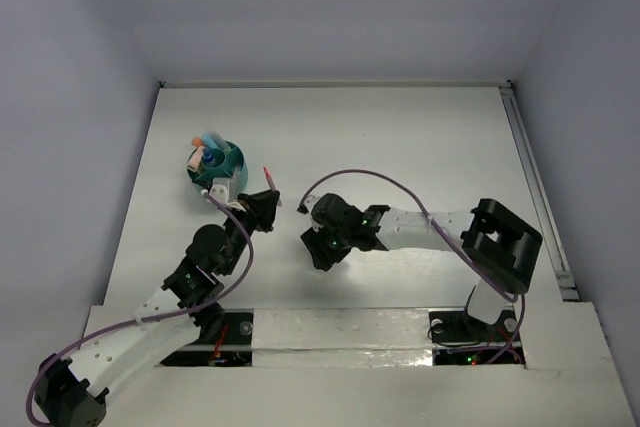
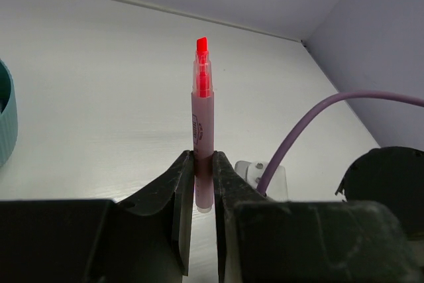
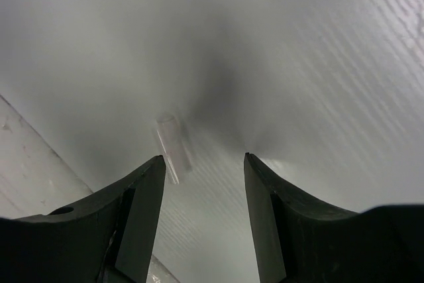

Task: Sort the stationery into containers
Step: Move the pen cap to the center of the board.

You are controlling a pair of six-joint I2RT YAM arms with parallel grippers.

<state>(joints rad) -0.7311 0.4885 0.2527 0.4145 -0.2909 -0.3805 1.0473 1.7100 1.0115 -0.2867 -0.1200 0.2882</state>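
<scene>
My left gripper (image 2: 203, 164) is shut on the lower barrel of a pink highlighter (image 2: 203, 124), which stands upright with its bare red tip on top. The top view shows that highlighter (image 1: 268, 178) above the left gripper (image 1: 262, 204), just right of the round teal pot (image 1: 222, 165). Several pens stand in the pot, and its rim (image 2: 5, 118) shows at the left edge of the left wrist view. My right gripper (image 3: 204, 160) hangs open over the table, nothing between its fingers. A small clear cap (image 3: 173, 145) lies on the table beyond its left finger. The right gripper (image 1: 307, 232) sits near the table's middle.
The right arm's purple cable (image 2: 311, 114) loops close to the held highlighter, and the arm's black body (image 2: 387, 190) is just right of it. White walls ring the table. A metal rail (image 1: 535, 187) runs down its right edge.
</scene>
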